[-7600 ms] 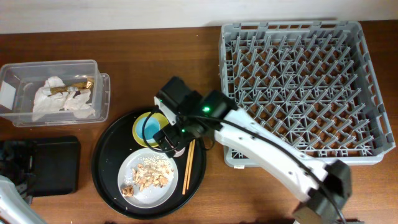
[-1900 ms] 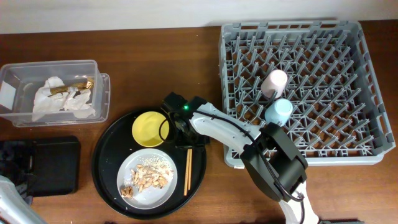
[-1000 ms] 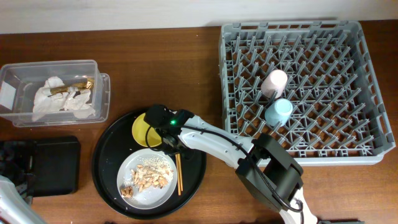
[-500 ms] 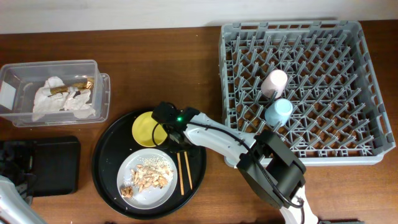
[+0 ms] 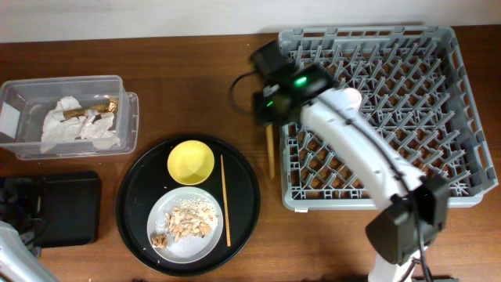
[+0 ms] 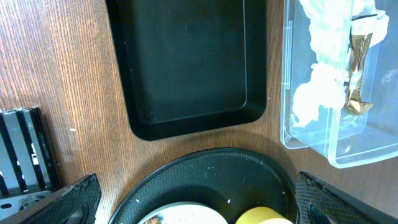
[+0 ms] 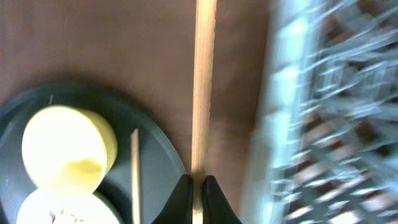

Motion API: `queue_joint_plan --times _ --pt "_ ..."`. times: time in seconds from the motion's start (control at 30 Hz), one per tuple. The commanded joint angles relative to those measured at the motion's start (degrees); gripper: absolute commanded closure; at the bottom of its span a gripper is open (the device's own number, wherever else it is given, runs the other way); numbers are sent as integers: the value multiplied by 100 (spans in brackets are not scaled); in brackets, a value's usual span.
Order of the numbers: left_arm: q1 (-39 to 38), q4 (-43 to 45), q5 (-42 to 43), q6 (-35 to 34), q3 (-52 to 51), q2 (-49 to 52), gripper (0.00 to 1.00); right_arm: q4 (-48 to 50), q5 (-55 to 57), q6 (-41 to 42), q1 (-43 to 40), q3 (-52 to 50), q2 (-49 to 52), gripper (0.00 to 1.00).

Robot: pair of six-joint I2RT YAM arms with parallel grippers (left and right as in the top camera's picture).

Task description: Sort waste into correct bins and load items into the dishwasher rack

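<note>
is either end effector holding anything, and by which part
The right end effector pinches one wooden chopstick near its middle, the ends jutting out on both sides. The left end effector is open and holds nothing.

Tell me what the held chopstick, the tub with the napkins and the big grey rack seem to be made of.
The chopstick looks like pale bare wood, matte tan; the grain is too blurred to confirm. The tub is clear glossy plastic; the napkins show through its walls. The rack is probably moulded plastic, matte grey, with a lattice base and pegs.
</note>
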Motion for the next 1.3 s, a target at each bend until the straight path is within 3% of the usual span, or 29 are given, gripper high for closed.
queue_joint_plan --times 0.0,0.17,0.3,0.43,0.5,0.57,0.6,0.7,0.8,0.87,0.97,1.1,1.27 --pt "-4 11 -26 -55 20 -24 1 -151 31 -1049 -994 87 -24 96" --pt "-4 11 -28 -55 20 -24 1 391 31 -1993 -1910 -13 2 96" --pt "-4 9 -28 -55 20 -24 1 1235 11 -2002 -1956 -129 151 95" --pt "-4 11 -28 -55 20 -24 1 1458 -33 -1825 -1952 -131 483 71" --pt "-4 11 -28 -55 20 -24 1 1285 -166 -1698 -1952 -127 433 68" --pt "-4 11 -28 -55 20 -24 1 879 -964 -1696 -1947 -127 284 65" --pt "-4 11 -28 -55 20 -24 1 203 -2387 -1478 -1910 -127 7 65" --pt "-4 11 -28 -55 20 -24 1 -887 -2752 -1390 -1266 -129 -249 65" --pt "-4 11 -28 -55 20 -24 1 -898 -992 -160 140 -350 -195 67" --pt "-4 11 -28 -55 20 -24 1 -227 50 931 1152 -874 -195 70" --pt "-4 11 -26 -55 20 -24 1 1683 356 1801 1980 -2146 -195 71" --pt "-4 11 -28 -55 20 -24 1 3270 376 1886 2367 -3289 -74 71" --pt "-4 11 -28 -55 20 -24 1 3547 769 1886 2413 -3331 472 74"
